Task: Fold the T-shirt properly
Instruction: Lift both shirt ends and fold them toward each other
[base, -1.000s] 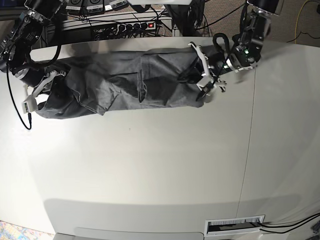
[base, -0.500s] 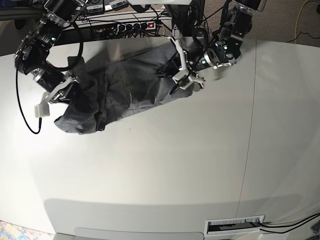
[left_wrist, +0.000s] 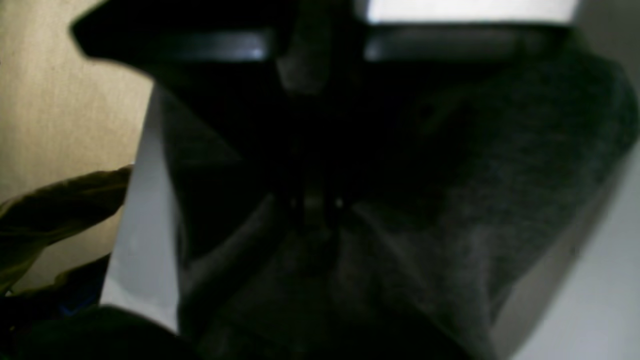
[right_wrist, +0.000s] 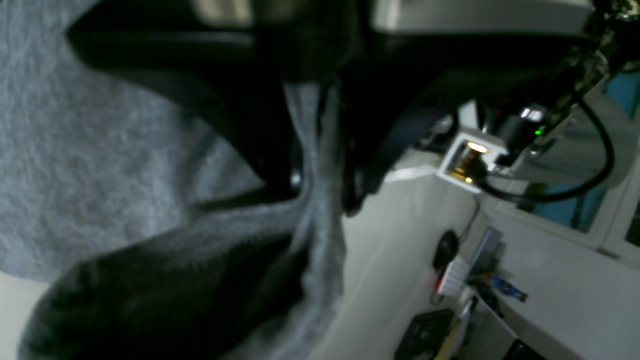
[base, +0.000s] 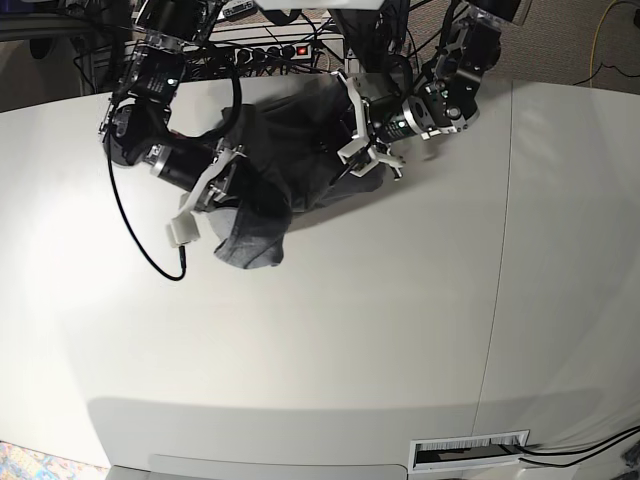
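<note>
Bare white counter (base: 330, 340) up front, then the T-shirt (base: 290, 160) bunched at the far edge, around twelve o'clock. Right fingers (base: 222, 168) pinch its ten o'clock end; left fingers (base: 362, 125) clamp the one o'clock end.

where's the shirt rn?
Base view: the T-shirt is bunched at the table's far edge, left of centre, held between the right pincer and left pincer.

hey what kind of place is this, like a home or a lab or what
Most likely a robotics lab or workshop, not a home. A bare white table holds only the T-shirt, two robot arms work over it, and a power strip with tangled cables sits behind.
</note>
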